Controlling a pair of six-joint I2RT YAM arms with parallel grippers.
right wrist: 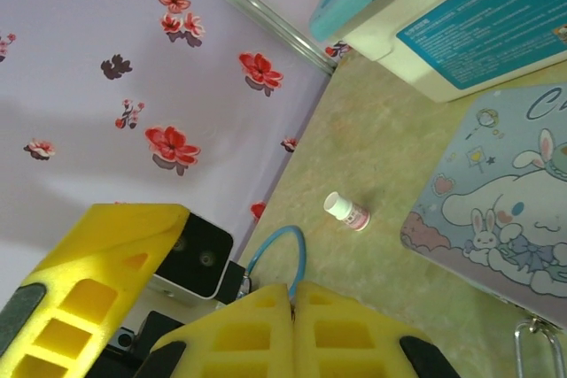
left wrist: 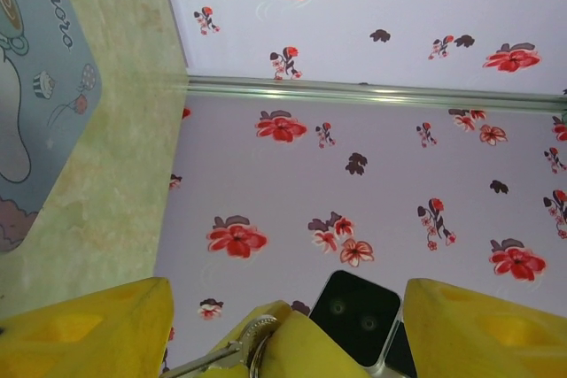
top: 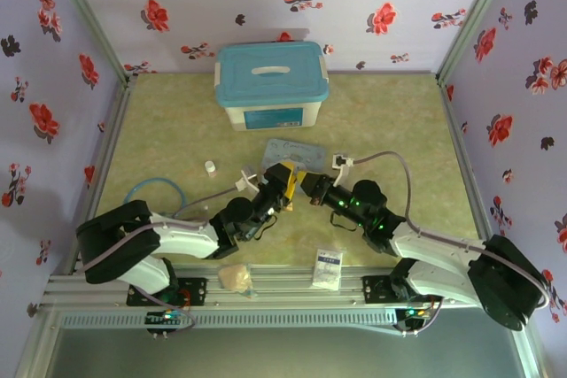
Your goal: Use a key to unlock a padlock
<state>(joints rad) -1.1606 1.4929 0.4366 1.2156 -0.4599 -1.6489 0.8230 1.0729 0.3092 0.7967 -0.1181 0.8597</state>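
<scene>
Key (left wrist: 221, 358) gripped in clenched right hand (right wrist: 292, 294), left hand (left wrist: 283, 294) released, fingers spread around it

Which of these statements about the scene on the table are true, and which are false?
1. The box at the back has its lid on. True.
2. The small white bottle is on top of the cartoon tin. False: it is on the table, apart from the tin.
3. The right gripper has its fingers pressed together. True.
4. The left gripper is shut. False: its fingers are wide apart.
</scene>
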